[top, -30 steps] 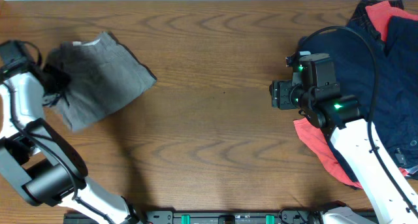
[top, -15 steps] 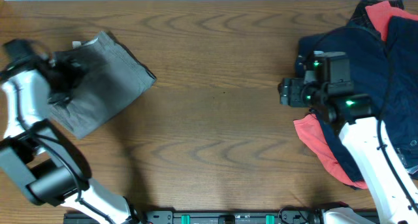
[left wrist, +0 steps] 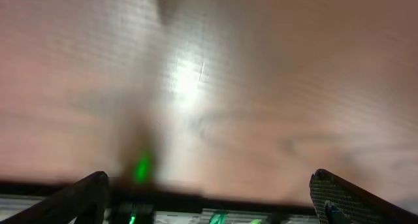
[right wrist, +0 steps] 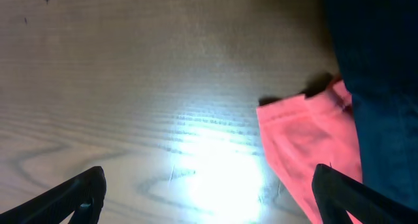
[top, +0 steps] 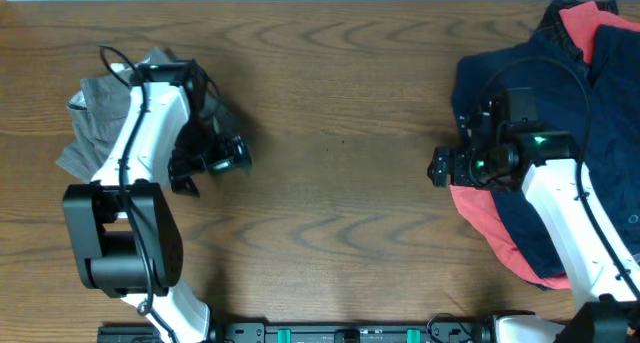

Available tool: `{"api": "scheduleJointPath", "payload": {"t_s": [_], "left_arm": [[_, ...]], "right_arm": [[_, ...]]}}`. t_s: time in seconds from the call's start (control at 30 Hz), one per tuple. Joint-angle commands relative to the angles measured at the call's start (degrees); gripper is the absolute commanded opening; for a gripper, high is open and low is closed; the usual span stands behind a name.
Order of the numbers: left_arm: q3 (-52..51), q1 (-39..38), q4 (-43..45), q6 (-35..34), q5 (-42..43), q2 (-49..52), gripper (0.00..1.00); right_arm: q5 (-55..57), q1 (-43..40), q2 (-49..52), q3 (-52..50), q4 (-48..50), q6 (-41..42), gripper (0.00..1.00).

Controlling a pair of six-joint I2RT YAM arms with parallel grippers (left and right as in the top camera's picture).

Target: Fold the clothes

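The folded grey trousers [top: 100, 118] lie at the table's left, partly under my left arm. My left gripper [top: 225, 161] is open and empty, off the trousers to their right over bare wood; its wrist view [left wrist: 209, 204] shows blurred table and the black rail with green lights. A pile of navy garments [top: 590, 133] and red garments [top: 490, 223] lies at the right. My right gripper [top: 440, 168] is open and empty at the pile's left edge. In the right wrist view [right wrist: 209, 198] a red cloth corner [right wrist: 307, 139] and navy cloth [right wrist: 379, 67] lie to the right of the fingers.
The brown wooden table [top: 340, 113] runs between the two arms. A black rail with green lights [top: 350, 333] lines the front edge. A red garment [top: 590, 23] shows at the pile's far top.
My left gripper has let go of the trousers and swung right, off them onto bare wood. My right gripper has moved down along the left edge of the pile.
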Motion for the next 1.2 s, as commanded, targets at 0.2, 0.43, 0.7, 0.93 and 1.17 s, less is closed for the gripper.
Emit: {"api": "scheduleJointPath", "payload": {"t_s": [0.2,0.43,0.7,0.93,1.17], "left_arm": [[-11.5,-0.5,6.2,1.1,-2.0,-22.7,0.98],[-30.1,-0.5,24.3,-0.9,-3.1,-56.8,0.98],[-36.8,-0.5,30.9,-0.9,-3.1,-84.9,0.98],[-36.8,-0.5,30.9,-0.9,-3.1,-93.7,0.98],[-36.8,-0.5,30.9,-0.9,-3.1,-93.7,0.98]], "right_arm": [[3.1,-3.3,-17.2,-0.7,-0.3,0.8,0.99],[3.7,-3.1,-35.6,-9.4,5.3,0.6,0.99],[3.8,-3.1,-45.3,-13.9,3.2,0.6,0.99],[3.9,-3.1,-45.2,-13.9,-0.8,0.6,0.99],[3.9,-3.1,-45.2,-13.9,-1.0,0.6,0.99]]}}
